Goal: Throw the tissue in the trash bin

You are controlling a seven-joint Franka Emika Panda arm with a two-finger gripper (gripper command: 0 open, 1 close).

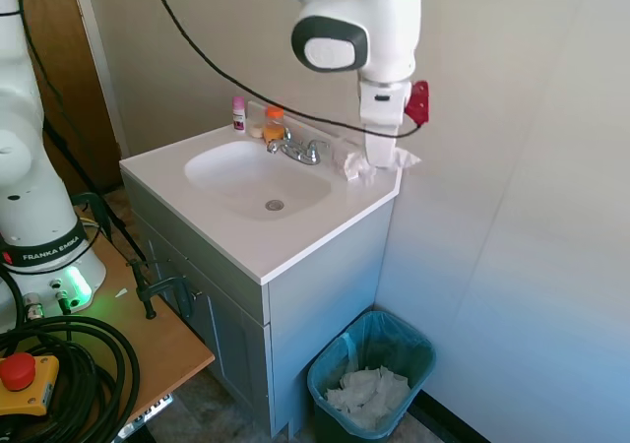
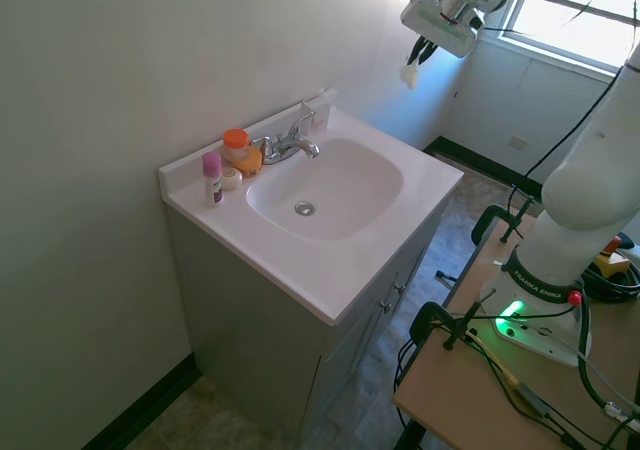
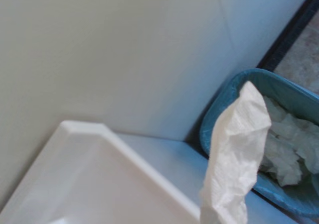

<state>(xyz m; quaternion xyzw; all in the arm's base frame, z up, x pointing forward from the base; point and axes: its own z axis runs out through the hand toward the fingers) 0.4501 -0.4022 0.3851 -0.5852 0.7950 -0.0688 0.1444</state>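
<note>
Currently the tissue (image 1: 360,164) is held pinched in the hand (image 1: 379,158), raised above the back corner of the worktop (image 1: 295,246). One trash bin (image 1: 372,384) is seen on the floor well below, off past the worktop's edge, not yet beneath the hand. One tissue is held; crumpled paper (image 1: 366,396) is already heaped inside the bin.
</note>
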